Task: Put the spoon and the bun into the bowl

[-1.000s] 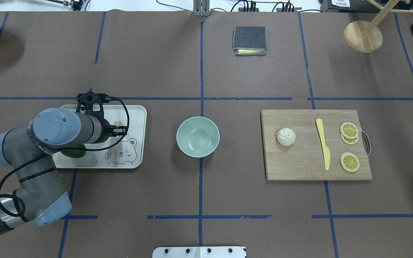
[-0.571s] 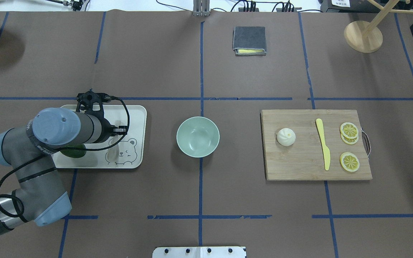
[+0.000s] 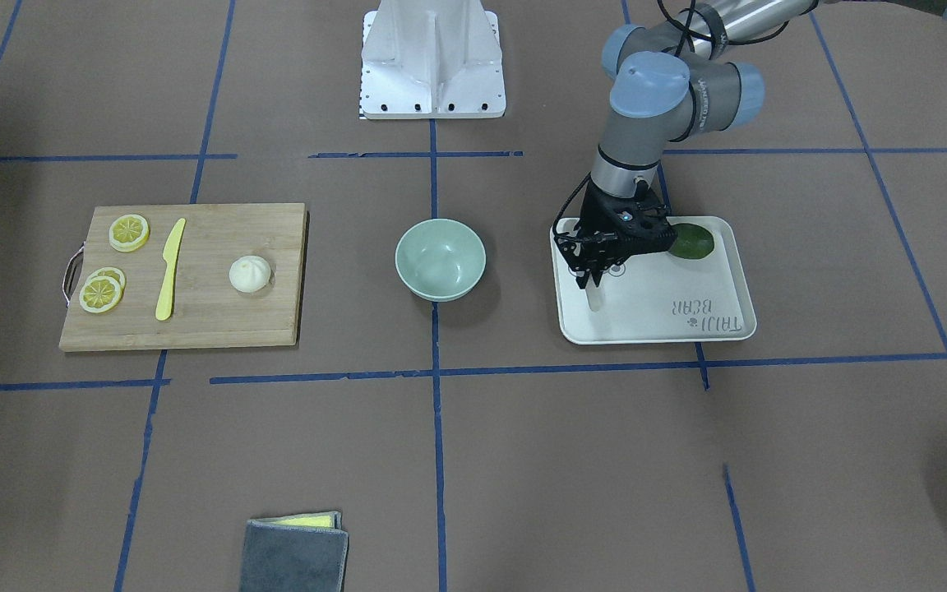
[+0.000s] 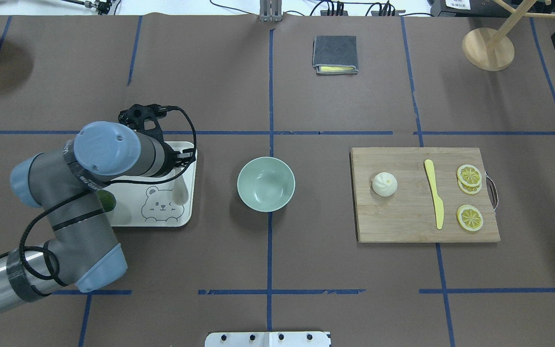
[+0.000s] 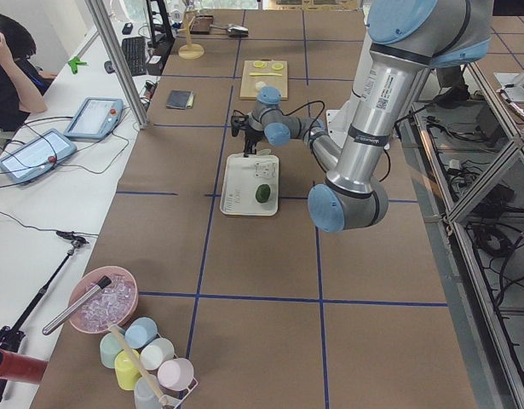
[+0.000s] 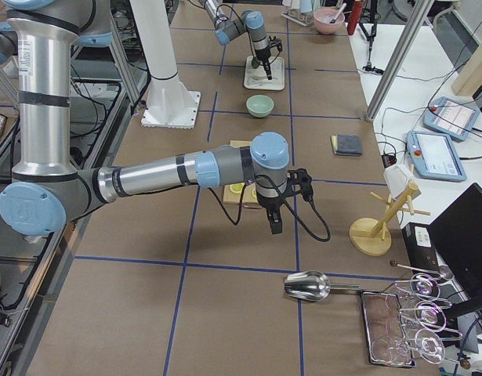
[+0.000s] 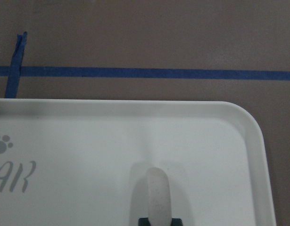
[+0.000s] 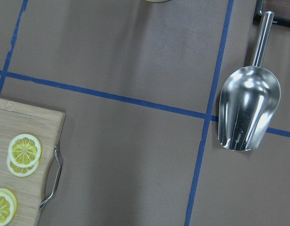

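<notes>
The left arm elbows down over the white rectangular bear-print tray [image 3: 638, 319]. Its left claw [image 3: 593, 281] is clamped on the pale off-white plastic spoon [image 3: 594, 301]. I cannot tell the right claw's opening.

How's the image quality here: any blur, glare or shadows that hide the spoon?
Left wrist view: soft focus; the pale spoon nearly blends into the white tray, outlined only by a faint shadow. Right wrist view: sharp, with bright highlights on the metal scoop. Overhead view: even light, with a soft shadow beside the bowl. Front-facing view: dim patches at the left edge and lower right.
</notes>
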Controlling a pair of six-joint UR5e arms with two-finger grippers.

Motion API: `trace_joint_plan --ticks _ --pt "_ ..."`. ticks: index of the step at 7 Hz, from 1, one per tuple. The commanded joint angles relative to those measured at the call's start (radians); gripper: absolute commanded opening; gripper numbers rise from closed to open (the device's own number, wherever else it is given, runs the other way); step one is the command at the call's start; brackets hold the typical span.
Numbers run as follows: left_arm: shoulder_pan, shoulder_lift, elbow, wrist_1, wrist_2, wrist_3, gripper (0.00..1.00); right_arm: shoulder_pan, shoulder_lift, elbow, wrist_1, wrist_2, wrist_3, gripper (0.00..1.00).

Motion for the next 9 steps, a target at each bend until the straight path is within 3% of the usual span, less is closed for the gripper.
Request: trace_joint_plan --ticks 1,4,5,8,9 --pt "0.002 -0.145 0.016 0.1 0.016 -0.255 0.0 0.0 0.0 -0.001 0.0 0.0 0.0 1.0" --pt "0.024 -0.334 0.211 0.116 0.035 -0.44 0.0 0.0 -0.002 -0.001 0.0 0.0 0.0 1.0" --pt "0.069 -0.332 0.22 0.116 0.087 -0.448 0.0 0.0 -0.002 -0.001 0.0 0.0 0.0 1.0" --pt "0.096 -0.333 0.214 0.114 0.092 -0.44 0.0 0.0 -0.002 -0.002 0.0 0.0 0.0 1.0" --pt "0.102 -0.329 0.214 0.114 0.093 -0.432 0.07 0.0 -0.002 -0.002 0.0 0.0 0.0 1.0"
